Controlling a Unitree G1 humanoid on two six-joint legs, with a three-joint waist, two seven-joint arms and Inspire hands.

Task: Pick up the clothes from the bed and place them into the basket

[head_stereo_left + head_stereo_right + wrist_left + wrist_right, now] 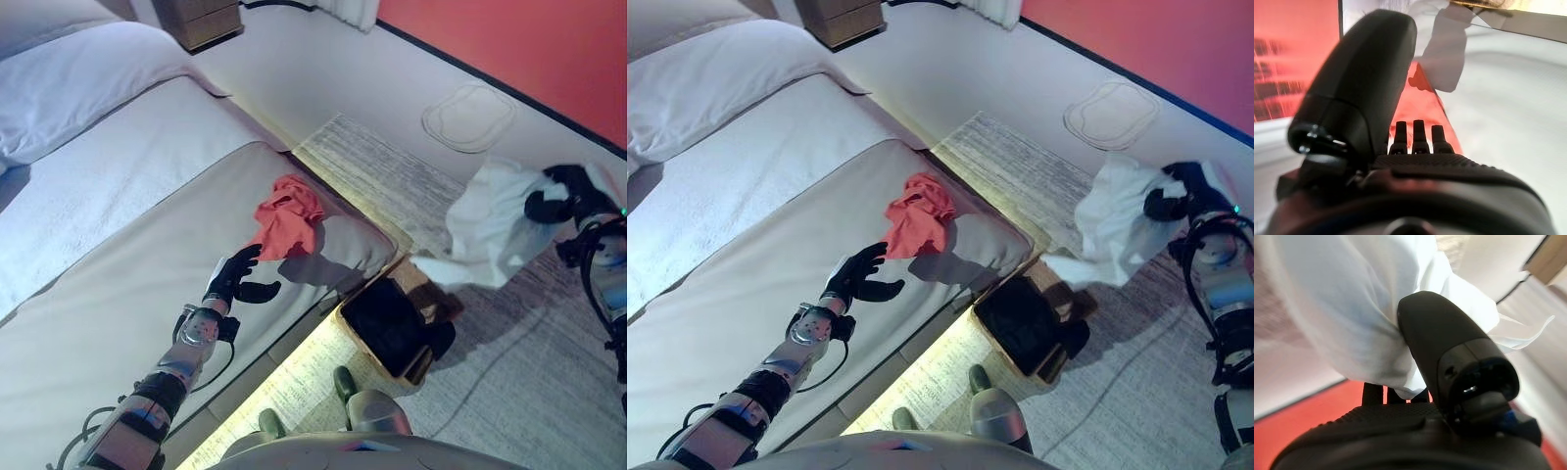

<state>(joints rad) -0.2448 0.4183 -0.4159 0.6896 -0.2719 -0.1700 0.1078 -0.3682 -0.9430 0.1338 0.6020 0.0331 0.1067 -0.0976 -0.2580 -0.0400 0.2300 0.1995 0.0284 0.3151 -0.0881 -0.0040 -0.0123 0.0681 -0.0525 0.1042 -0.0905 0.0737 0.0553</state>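
Observation:
A crumpled red garment (pixel 289 217) lies on the bed (pixel 127 264) near its corner. My left hand (pixel 235 275) hovers just short of it, open, fingers spread toward the cloth; in the left wrist view the red garment (pixel 1425 105) shows past the fingers (pixel 1418 134). My right hand (pixel 560 204) is out to the right above the rug, shut on a white garment (pixel 495 225) that hangs down from it; the white cloth (pixel 1352 308) fills the right wrist view. A dark-lined basket (pixel 390 326) stands on the floor by the bed's corner, below and left of the white garment.
White pillows (pixel 69 73) lie at the bed's head, a wooden nightstand (pixel 201 20) beyond. A grey striped rug (pixel 392 186) covers the floor beside the bed. A round white mat (pixel 470 116) lies near the red wall (pixel 529 49).

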